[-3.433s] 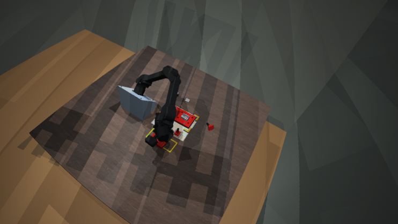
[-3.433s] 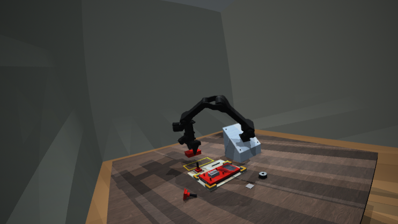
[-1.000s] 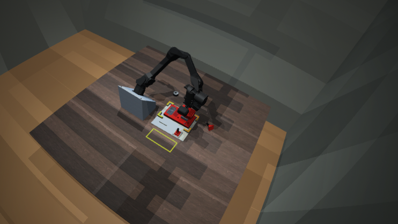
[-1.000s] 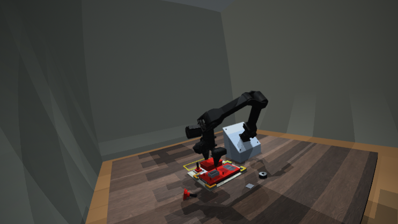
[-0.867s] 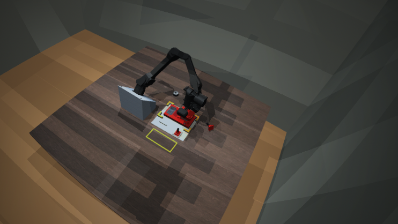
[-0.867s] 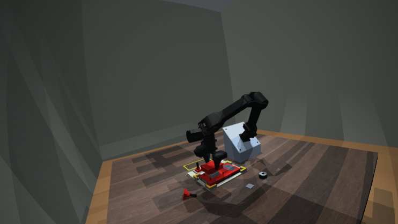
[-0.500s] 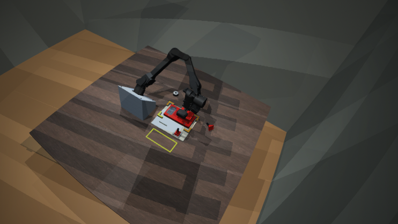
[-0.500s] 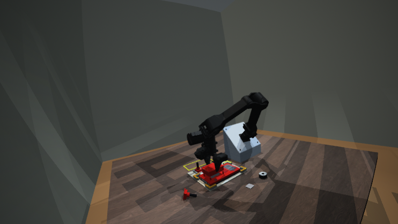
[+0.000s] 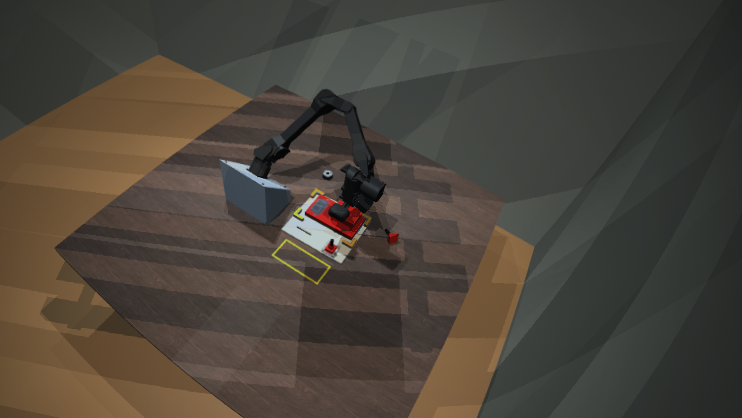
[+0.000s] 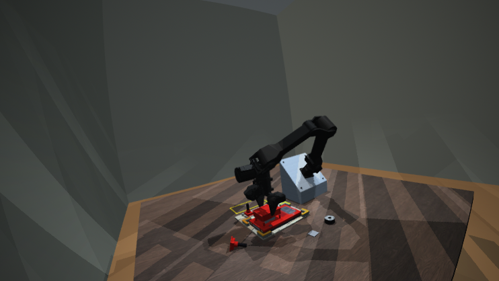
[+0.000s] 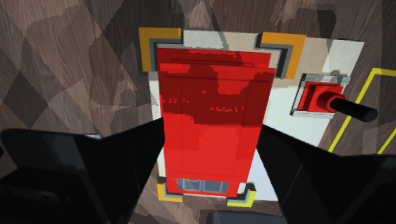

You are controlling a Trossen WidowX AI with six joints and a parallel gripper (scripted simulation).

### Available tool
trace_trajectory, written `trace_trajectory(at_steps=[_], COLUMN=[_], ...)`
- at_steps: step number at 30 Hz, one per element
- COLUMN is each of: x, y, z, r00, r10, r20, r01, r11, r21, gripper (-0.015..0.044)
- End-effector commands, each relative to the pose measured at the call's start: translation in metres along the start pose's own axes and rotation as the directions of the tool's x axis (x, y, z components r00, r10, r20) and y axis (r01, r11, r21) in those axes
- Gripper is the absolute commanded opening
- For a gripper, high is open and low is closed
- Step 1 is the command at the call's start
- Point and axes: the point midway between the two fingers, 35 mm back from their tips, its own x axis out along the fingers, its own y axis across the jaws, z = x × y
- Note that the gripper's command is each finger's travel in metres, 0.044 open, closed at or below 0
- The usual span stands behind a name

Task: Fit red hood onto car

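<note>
The hood [image 9: 357, 213] [image 10: 261, 212] [image 11: 210, 145] is a red flat-roofed shell. My gripper [image 10: 267, 208] [image 11: 210, 124] is shut on its two long sides. It holds the hood low over the peg end of the red chassis [image 9: 328, 200] [image 10: 294, 210] [image 11: 215, 54], which sits in the jig's corner brackets [image 10: 264, 234] [image 11: 282, 41]. In the exterior view a gap shows under the hood, with a bit of the grey engine block [image 10: 268, 220] and dark pegs in it. The hood hides the corner holes and most of the engine in the wrist view.
Beside the jig stands a red piece with a black handle [image 9: 330, 247] [image 10: 247, 212] [image 11: 319, 97]. A similar piece [image 9: 393, 237] [image 10: 231, 243] lies on the table. A ring [image 9: 327, 174] [image 10: 329, 219], a pale square [image 10: 313, 233] and a grey-blue block [image 9: 246, 199] [image 10: 291, 188] are nearby.
</note>
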Motion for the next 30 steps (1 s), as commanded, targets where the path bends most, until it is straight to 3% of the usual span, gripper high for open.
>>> trace_trajectory(at_steps=[1,30], x=[0.0000,0.0100], y=[0.0006,0.0006], z=[0.0006,0.0007], r00=[1.000,1.000], r10=[0.003,0.003], r20=[0.001,0.001], r01=[-0.003,-0.003], r11=[1.000,1.000], r21=[0.004,0.004], gripper=[0.0000,0.0000])
